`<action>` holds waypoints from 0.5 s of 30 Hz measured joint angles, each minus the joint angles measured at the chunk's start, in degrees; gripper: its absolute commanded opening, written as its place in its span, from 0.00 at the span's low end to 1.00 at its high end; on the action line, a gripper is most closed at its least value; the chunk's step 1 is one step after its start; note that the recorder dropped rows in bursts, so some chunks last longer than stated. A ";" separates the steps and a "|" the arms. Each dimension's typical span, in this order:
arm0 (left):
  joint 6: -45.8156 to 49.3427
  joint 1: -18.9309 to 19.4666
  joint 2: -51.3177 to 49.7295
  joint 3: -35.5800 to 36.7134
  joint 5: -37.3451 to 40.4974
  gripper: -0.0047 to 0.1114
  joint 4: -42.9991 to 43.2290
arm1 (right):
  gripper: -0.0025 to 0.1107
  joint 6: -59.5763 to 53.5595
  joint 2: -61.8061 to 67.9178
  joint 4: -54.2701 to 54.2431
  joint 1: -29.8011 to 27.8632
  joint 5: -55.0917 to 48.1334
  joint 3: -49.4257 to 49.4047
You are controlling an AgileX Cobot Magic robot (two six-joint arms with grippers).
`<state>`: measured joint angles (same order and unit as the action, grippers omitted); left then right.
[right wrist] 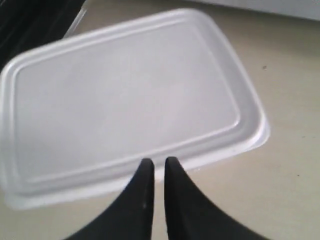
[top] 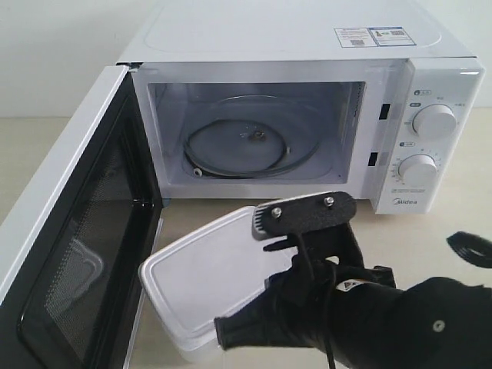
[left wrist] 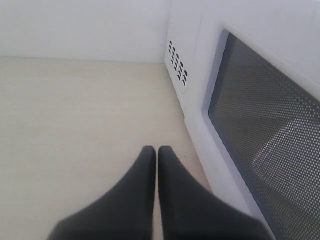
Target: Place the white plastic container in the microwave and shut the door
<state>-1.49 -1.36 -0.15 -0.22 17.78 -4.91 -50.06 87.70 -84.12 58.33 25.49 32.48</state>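
Microwave [top: 307, 34] door [top: 84, 261] stands open. Container [top: 204, 280] is outside, before the opening, beside the door. Right claw [right wrist: 156, 162], nearly pressed together, meets its rim; grip unclear. Loading and closing remain.

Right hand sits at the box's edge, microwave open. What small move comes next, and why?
Probably pull the right hand back to the right, away from the box: the right hand is shut at the box's rim, not around it, and the door stands wide open.
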 measured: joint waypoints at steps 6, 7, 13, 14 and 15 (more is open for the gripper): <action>0.00 0.00 0.00 0.00 0.00 0.07 0.00 | 0.09 -26.34 -2.45 -13.84 0.00 -5.17 -0.26; 0.00 0.00 0.00 0.00 0.00 0.07 0.00 | 0.09 -27.79 -2.45 -14.27 0.00 -4.39 -0.47; 0.00 0.00 0.00 0.00 0.00 0.07 0.00 | 0.09 -30.75 1.83 -15.53 0.00 -0.33 -0.80; 0.00 0.00 0.00 0.00 0.00 0.07 0.00 | 0.09 -30.89 3.23 -15.53 0.00 -0.31 -0.80; 0.00 0.00 0.00 0.00 0.00 0.07 0.00 | 0.09 -30.89 4.70 -15.53 0.00 -0.31 -0.80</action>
<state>-1.49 -1.36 -0.15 -0.22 17.78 -4.91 -80.95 92.40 -99.66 58.33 25.18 31.68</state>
